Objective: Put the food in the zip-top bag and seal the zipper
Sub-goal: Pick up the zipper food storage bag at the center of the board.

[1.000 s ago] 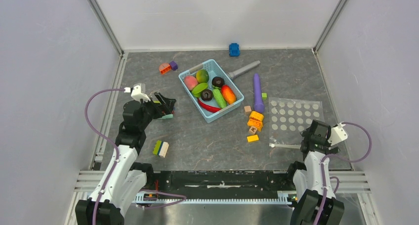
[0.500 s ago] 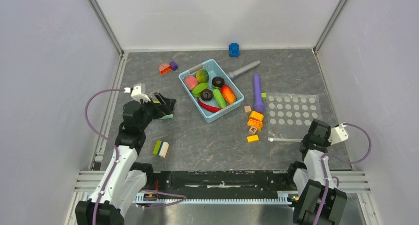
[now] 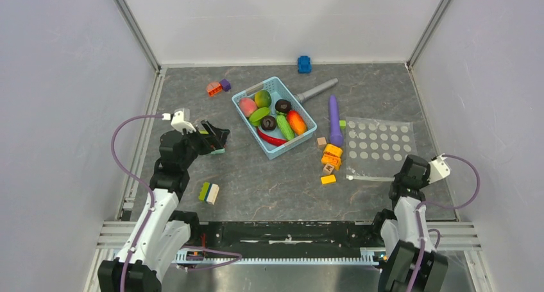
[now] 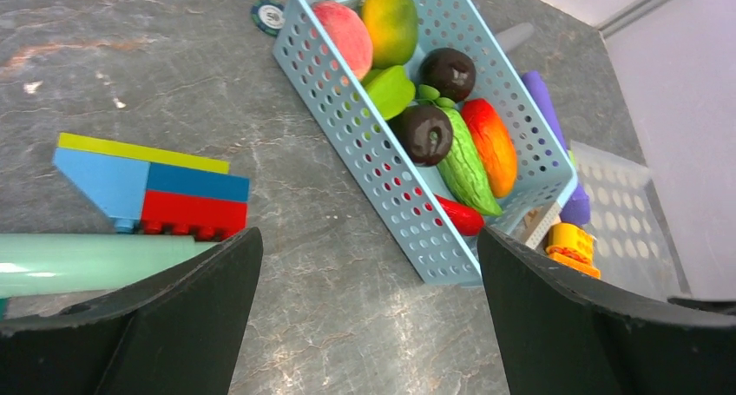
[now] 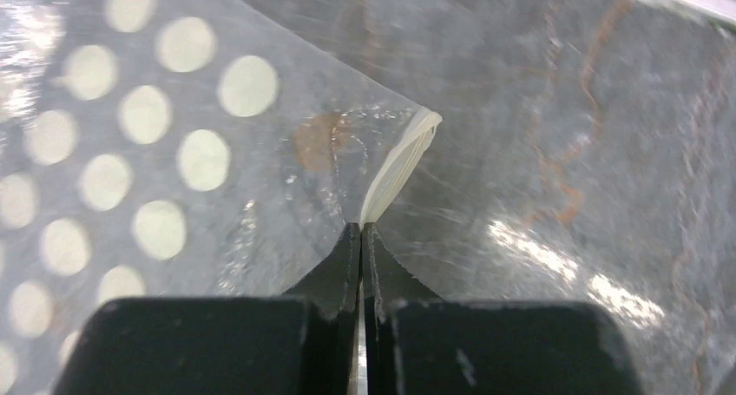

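Clear floppy white-dotted zip-top bag (image 3: 378, 144): flat on the grey marbled counter (image 3: 256, 183), right side, thin clear zipper strip (image 3: 372, 175) along its near edge.
Right tool (image 5: 360, 230): fingers together, clamped on the bag's near right corner.
Left tool (image 4: 366, 243): fingers wide apart, empty, left of basket.
Glossy plastic toy food (image 3: 274, 120): inside light-blue mesh basket (image 3: 277, 81), centre, apart from bag.

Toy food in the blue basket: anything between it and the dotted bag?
Yes: a long purple stick and small orange, yellow and tan blocks lie between the light-blue mesh basket and the clear white-dotted plastic bag.
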Controlling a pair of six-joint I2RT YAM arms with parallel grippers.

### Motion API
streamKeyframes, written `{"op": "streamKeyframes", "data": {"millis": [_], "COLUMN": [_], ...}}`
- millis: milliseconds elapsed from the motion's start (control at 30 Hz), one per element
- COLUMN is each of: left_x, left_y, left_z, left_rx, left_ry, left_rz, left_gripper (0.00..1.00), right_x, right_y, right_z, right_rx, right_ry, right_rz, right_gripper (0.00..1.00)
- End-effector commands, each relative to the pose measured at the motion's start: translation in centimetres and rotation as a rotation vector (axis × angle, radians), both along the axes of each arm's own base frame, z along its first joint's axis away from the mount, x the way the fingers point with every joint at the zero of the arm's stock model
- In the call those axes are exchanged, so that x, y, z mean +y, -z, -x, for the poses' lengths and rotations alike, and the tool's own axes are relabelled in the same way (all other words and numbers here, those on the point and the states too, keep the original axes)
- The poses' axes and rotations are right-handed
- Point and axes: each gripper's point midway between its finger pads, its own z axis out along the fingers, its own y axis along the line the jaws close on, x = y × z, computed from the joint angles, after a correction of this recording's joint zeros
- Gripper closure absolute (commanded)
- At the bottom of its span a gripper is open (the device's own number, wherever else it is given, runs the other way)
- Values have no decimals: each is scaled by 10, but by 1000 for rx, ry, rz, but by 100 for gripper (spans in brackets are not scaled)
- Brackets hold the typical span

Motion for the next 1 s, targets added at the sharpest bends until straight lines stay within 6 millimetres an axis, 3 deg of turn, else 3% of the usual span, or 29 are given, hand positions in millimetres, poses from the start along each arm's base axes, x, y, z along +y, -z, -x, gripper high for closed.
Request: {"op": "streamKeyframes", "data": {"millis": [0,167,300,533,633,767,967], "left_x": [-17,-41,-59,-132,-172,-227,-302], "left_y": [-22,-29,-38,-58,-73,-81,-67], "left_z": [-1,4,10,34,45,65,82], "left_rx": [-54,-74,-101,-169,-195,-207,-169], "left_ry": [87,213,286,507,631,811,956], "left_rz": [56,115,127,54,58,29,4], "left_gripper": [0,0,0,0,0,0,0], "right_x": [12,29,63,124,153,182,225], "right_y": [-48,-108,-155,-220,-233,-232,-233], "right_z": [-31,-55,-77,-91,-95,-100,-103], "right_rx": [-128,-270,-415,-567,-583,-566,-551], "right_ry": [-205,-382,-595,-844,-964,-1054,-1123], "right_rz": [65,142,150,153,131,86,35], "right_gripper": [100,100,100,100,100,100,100]}}
